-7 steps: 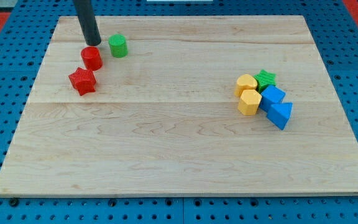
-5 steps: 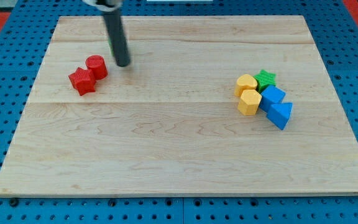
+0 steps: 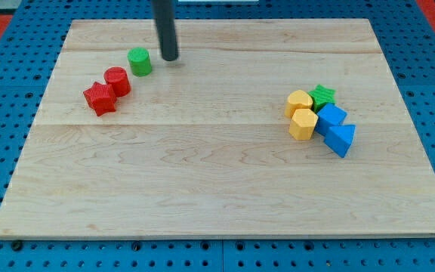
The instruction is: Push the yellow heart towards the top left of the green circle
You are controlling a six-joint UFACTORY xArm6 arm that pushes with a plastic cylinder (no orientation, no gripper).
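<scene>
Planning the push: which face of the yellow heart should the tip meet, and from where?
Judging by the layout, press the yellow heart on its right face, entering from above. The green star crowds that side, so the gap is tight. My tip sits right of the green circle.

The yellow heart point(image 3: 299, 101) lies at the worktop's 3 o'clock; the green circle point(image 3: 140, 61) stands at 10 o'clock.

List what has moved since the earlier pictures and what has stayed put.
My tip swept from beside the red cylinder toward the view's right, now just right of the green circle. The green circle shifted slightly left and down, the red cylinder slightly down. The red star and the yellow heart cluster stayed.
</scene>
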